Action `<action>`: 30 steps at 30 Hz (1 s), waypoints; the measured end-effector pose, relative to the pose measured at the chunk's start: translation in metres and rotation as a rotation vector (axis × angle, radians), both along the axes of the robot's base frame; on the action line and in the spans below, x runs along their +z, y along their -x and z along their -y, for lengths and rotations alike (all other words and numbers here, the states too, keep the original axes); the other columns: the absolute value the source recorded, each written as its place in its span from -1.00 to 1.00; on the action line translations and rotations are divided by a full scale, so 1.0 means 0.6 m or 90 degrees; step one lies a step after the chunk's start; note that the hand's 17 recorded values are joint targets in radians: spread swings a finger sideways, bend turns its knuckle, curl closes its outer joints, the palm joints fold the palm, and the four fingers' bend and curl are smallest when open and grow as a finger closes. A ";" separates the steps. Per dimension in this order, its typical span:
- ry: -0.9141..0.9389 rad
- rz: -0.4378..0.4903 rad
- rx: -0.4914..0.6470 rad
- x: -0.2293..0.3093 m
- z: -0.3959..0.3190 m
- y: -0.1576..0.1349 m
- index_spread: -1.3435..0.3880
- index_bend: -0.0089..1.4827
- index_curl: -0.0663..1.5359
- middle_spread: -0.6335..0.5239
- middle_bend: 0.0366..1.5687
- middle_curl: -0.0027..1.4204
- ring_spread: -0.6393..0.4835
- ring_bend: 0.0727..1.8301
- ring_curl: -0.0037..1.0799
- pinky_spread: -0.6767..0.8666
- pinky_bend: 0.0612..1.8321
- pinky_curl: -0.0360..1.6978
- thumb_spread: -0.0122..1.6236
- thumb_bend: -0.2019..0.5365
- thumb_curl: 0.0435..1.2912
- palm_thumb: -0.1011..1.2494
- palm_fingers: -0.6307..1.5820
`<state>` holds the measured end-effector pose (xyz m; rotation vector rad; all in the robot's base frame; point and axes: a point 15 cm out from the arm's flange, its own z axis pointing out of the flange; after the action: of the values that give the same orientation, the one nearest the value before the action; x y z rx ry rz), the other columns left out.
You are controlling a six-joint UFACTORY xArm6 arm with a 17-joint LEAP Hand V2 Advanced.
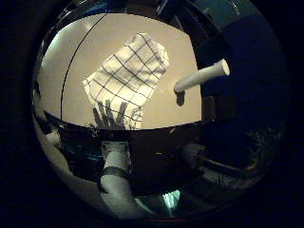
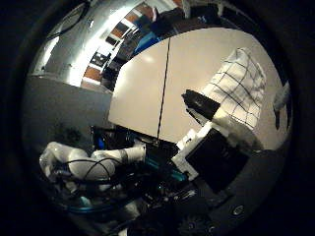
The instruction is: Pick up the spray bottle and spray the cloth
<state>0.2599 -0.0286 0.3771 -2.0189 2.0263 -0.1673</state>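
Observation:
A white cloth with a dark grid pattern (image 1: 128,76) lies crumpled on the pale table (image 1: 85,47). A white cylindrical spray bottle (image 1: 202,76) is on the table right beside the cloth and casts a short shadow. My hand (image 1: 116,171) hovers above the table's near edge, away from both, and holds nothing. Its white fingers (image 1: 114,157) are relaxed, and a shadow of spread fingers (image 1: 114,114) falls on the cloth's near end. The right thumb side palm view shows the cloth (image 2: 241,84) past the hand's black body, with white fingers (image 2: 89,157) reaching out over the floor.
A dark seam (image 2: 162,88) runs across the table top (image 2: 138,88). The table's dark edge (image 1: 142,128) lies just under the hand. Shelves and furniture (image 2: 118,49) stand behind the table. Dark blue floor (image 1: 252,66) lies past the bottle's side.

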 end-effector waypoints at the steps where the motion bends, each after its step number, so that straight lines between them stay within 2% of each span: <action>1: 0.002 0.007 -0.011 0.003 0.008 -0.002 0.09 -0.74 -0.47 -0.02 -0.72 -0.46 0.49 -0.80 -0.59 0.47 -0.84 -0.70 0.25 -0.51 -0.46 0.36 0.01; 7: -0.004 0.057 -0.097 0.024 0.063 -0.009 0.11 -0.78 -0.49 -0.03 -0.74 -0.46 0.49 -0.78 -0.58 0.45 -0.80 -0.68 0.26 -0.52 -0.46 0.36 -0.01; 13: -0.069 0.129 -0.168 0.050 0.102 -0.023 0.19 -0.80 -0.55 0.04 -0.75 -0.46 0.49 -0.71 -0.55 0.44 -0.70 -0.66 0.31 -0.52 -0.49 0.29 -0.08; 19: -0.156 0.226 -0.229 0.071 0.147 -0.037 0.28 -0.80 -0.58 0.19 -0.77 -0.46 0.50 -0.62 -0.52 0.44 -0.58 -0.63 0.34 -0.51 -0.50 0.23 -0.16; 24: -0.228 0.318 -0.293 0.072 0.195 -0.038 0.36 -0.77 -0.57 0.38 -0.80 -0.47 0.57 -0.65 -0.52 0.42 -0.52 -0.62 0.35 -0.51 -0.49 0.23 -0.26; 30: -0.287 0.384 -0.356 0.030 0.237 -0.025 0.42 -0.79 -0.57 0.44 -0.79 -0.48 0.58 -0.62 -0.50 0.42 -0.49 -0.62 0.34 -0.51 -0.48 0.26 -0.30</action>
<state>0.2746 -0.1705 0.3949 -0.9517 1.9302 -0.3429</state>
